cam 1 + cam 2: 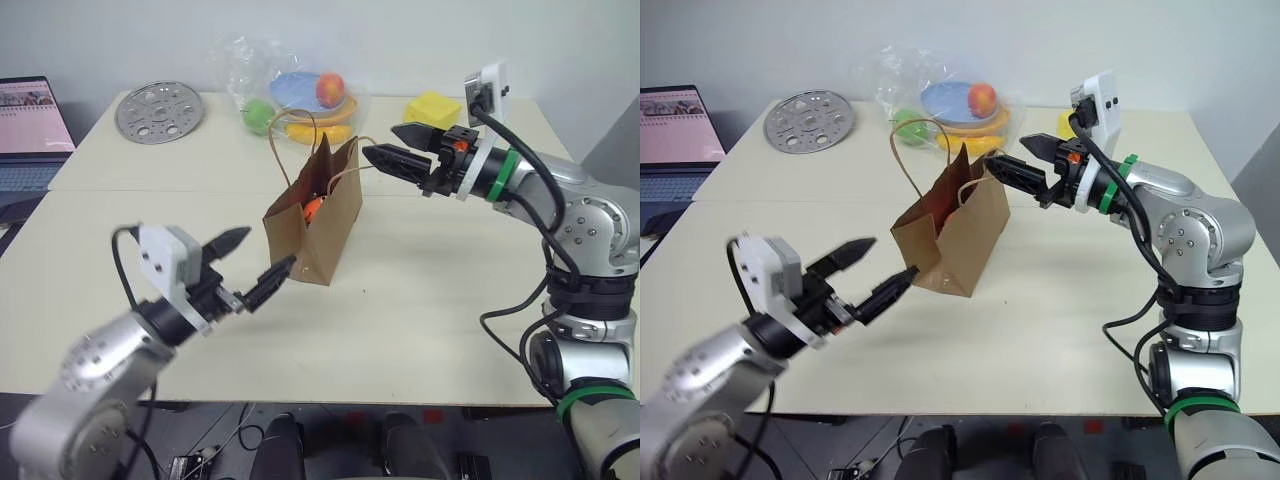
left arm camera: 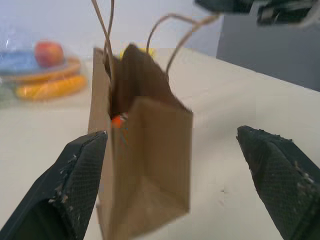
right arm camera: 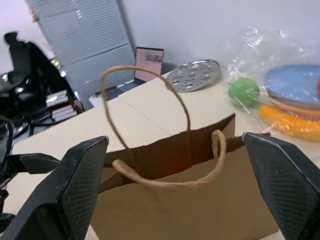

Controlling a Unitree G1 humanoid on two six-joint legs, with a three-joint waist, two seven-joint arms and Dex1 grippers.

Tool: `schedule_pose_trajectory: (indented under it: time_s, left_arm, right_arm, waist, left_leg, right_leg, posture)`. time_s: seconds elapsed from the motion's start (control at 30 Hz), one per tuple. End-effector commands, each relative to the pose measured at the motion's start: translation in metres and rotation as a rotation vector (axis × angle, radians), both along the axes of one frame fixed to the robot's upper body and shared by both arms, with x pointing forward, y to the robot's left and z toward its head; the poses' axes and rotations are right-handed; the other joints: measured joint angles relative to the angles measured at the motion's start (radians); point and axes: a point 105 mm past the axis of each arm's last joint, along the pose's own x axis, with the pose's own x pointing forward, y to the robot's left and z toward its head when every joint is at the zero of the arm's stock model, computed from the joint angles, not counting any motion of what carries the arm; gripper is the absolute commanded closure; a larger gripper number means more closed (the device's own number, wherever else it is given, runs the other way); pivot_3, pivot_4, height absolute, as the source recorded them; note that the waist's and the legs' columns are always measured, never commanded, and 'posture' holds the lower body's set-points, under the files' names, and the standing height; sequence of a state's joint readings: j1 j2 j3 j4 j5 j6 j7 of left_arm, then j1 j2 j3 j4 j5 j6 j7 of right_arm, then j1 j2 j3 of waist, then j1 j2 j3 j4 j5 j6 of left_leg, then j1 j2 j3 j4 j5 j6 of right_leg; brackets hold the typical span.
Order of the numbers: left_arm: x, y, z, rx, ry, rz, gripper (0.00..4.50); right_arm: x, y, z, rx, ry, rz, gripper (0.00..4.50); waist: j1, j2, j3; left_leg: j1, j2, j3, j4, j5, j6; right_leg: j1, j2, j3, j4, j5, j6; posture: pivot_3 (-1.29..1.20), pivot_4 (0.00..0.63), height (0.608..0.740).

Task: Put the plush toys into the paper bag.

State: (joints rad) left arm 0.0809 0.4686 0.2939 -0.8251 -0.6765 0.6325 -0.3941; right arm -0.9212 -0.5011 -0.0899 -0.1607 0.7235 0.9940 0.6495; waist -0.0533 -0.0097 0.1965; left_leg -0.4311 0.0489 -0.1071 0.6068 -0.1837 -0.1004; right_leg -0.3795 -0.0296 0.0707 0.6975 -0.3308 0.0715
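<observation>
Your left gripper (image 1: 250, 265) stands wide open and empty, just beside the near corner of the plain brown kraft paper bag (image 1: 318, 222). The bag stands upright mid-table, and the orange plush carrot (image 1: 312, 208) shows inside its mouth. Your right gripper (image 1: 402, 146), also spread wide and empty, hangs beside the twisted cord handles (image 1: 290, 150). Thin paper probably crumples and tips easily; take it by the handles.
</observation>
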Motion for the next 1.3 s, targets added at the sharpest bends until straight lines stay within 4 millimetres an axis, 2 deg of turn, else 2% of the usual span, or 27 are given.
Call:
schedule_pose_trajectory:
  time_s: [0.03, 0.17, 0.23, 0.37, 0.43, 0.5, 0.67, 1.17, 1.3]
  left_arm:
    - [0.004, -0.005, 0.004, 0.003, -0.117, 0.092, 0.06]
    - [0.016, -0.020, -0.002, -0.038, -0.170, 0.125, 0.06]
    - [0.022, -0.020, -0.007, -0.023, -0.187, 0.172, 0.06]
    - [0.025, -0.026, -0.013, -0.035, -0.195, 0.150, 0.06]
    - [0.028, -0.022, -0.013, -0.048, -0.200, 0.182, 0.06]
    - [0.033, -0.020, -0.013, -0.050, -0.212, 0.194, 0.06]
    - [0.041, -0.032, -0.018, -0.110, -0.180, 0.128, 0.06]
    - [0.035, -0.037, -0.013, -0.103, -0.188, 0.048, 0.06]
    - [0.037, -0.046, -0.016, -0.101, -0.190, 0.032, 0.06]
  right_arm:
    - [-0.023, 0.015, 0.014, -0.034, -0.092, 0.133, 0.00]
    - [-0.032, 0.023, 0.014, -0.038, -0.092, 0.167, 0.00]
    - [-0.036, 0.025, 0.014, -0.040, -0.090, 0.170, 0.00]
    - [-0.042, 0.024, 0.015, -0.059, -0.097, 0.177, 0.00]
    - [-0.047, 0.022, 0.018, -0.070, -0.104, 0.189, 0.00]
    - [-0.052, 0.020, 0.020, -0.110, -0.123, 0.203, 0.00]
    - [-0.063, 0.018, 0.017, -0.287, -0.205, 0.249, 0.00]
    - [-0.057, 0.019, 0.021, -0.260, -0.187, 0.199, 0.00]
    - [-0.056, 0.018, 0.021, -0.252, -0.176, 0.184, 0.00]
  waist:
    - [0.003, 0.000, 0.000]
    - [0.007, 0.000, -0.001]
    - [0.009, 0.000, -0.001]
    - [0.014, 0.000, -0.001]
    - [0.014, 0.000, -0.001]
    - [0.019, 0.000, 0.000]
    - [0.021, 0.000, -0.001]
    - [0.021, 0.000, -0.001]
    - [0.021, 0.000, -0.001]
  left_leg:
    - [0.000, 0.000, 0.000, 0.000, 0.000, 0.000]
    - [0.002, -0.001, 0.001, 0.003, 0.000, 0.000]
    - [0.002, -0.001, 0.000, 0.003, 0.000, 0.000]
    - [0.002, -0.001, 0.000, 0.001, 0.000, 0.000]
    - [0.001, -0.001, 0.000, 0.001, 0.000, 0.000]
    - [0.001, -0.001, 0.000, 0.001, 0.000, 0.000]
    - [0.001, -0.001, 0.000, 0.002, 0.000, 0.000]
    - [0.001, -0.001, 0.000, 0.001, 0.000, 0.000]
    - [0.001, -0.001, 0.000, 0.001, 0.000, 0.000]
  right_leg:
    - [0.001, 0.000, 0.000, 0.000, 0.000, 0.000]
    - [0.005, 0.000, 0.001, -0.003, 0.001, 0.000]
    - [0.005, 0.000, 0.001, -0.003, 0.001, 0.000]
    - [0.004, 0.000, 0.000, -0.003, 0.001, 0.000]
    - [0.004, 0.000, 0.000, -0.003, 0.001, 0.000]
    - [0.004, 0.000, 0.000, -0.003, 0.001, 0.000]
    - [0.004, 0.000, 0.000, -0.004, 0.001, 0.000]
    - [0.005, 0.000, 0.000, -0.006, 0.001, 0.000]
    - [0.005, 0.000, 0.000, -0.006, 0.001, 0.000]
  posture:
    - [0.00, 0.150, 0.740]
    - [0.00, 0.150, 0.740]
    - [0.00, 0.150, 0.740]
    - [0.00, 0.150, 0.740]
    - [0.00, 0.150, 0.740]
    - [0.00, 0.150, 0.740]
    - [0.00, 0.150, 0.740]
    - [0.00, 0.150, 0.740]
    - [0.00, 0.150, 0.740]
